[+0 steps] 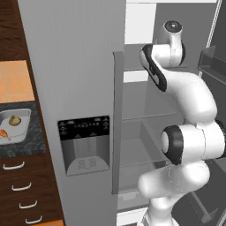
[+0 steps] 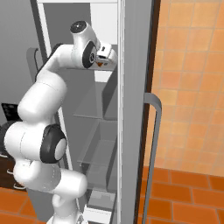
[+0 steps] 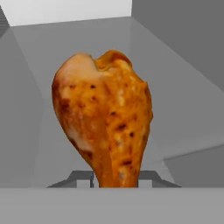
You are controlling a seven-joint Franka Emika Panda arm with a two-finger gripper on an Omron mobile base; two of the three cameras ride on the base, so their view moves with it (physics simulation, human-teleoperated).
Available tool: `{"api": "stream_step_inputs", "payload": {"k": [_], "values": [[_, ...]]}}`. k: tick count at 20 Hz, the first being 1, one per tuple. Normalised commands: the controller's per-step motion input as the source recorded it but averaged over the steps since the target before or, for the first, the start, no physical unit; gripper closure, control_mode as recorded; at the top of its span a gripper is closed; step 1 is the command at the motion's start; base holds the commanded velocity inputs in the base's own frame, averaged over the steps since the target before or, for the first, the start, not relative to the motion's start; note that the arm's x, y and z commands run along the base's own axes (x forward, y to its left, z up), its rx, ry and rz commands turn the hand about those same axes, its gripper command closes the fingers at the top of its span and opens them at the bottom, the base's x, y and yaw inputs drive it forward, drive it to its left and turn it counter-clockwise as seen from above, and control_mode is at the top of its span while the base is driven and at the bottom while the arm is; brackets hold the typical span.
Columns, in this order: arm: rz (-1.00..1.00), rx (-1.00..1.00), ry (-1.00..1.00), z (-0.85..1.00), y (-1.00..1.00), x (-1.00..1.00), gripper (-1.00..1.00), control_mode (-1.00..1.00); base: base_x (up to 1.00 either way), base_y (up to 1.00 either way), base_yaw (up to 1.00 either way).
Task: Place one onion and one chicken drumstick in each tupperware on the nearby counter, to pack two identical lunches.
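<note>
Up close in the hand view, the bulbous glazed chicken drumstick [image 3: 105, 118] glows orange-brown, mottled with dark brown char specks and a paler tan patch at its top left. Behind it, the fridge interior [image 3: 183, 65] is flat mid-grey with a white strip at the top. Over in the left base view, the dark grey-black speckled stone counter [image 1: 26, 143] carries a pale grey translucent tupperware tray [image 1: 24, 115] near its back edge, holding a small tan round onion [image 1: 14, 119] and an orange piece [image 1: 3, 133]. Dark brown wood drawers [image 1: 26, 190] below show curved silver handles. The tiled wall [image 2: 192, 65] is warm orange.
</note>
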Motion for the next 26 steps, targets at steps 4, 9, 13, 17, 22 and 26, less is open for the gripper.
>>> {"api": "stream_step_inputs", "payload": {"k": [4,9,13,17,22,26], "values": [[0.0,0.0,-0.07,0.0,0.05,-1.0,1.0,-1.0,0.0,0.0,0.0],[0.0,0.0,0.0,0.0,0.13,-0.97,1.0,-1.0,0.0,0.0,0.0],[0.03,0.0,0.0,-0.02,0.15,-0.96,1.0,-1.0,0.0,0.0,0.0],[0.01,0.0,0.0,-0.06,0.16,-1.0,1.0,-1.0,0.0,0.0,0.0],[0.04,0.0,0.0,-0.12,0.11,-0.8,1.0,1.0,-0.19,0.06,0.01],[0.0,0.0,0.0,0.0,0.0,0.0,1.0,1.0,-0.63,0.62,0.13]]}}
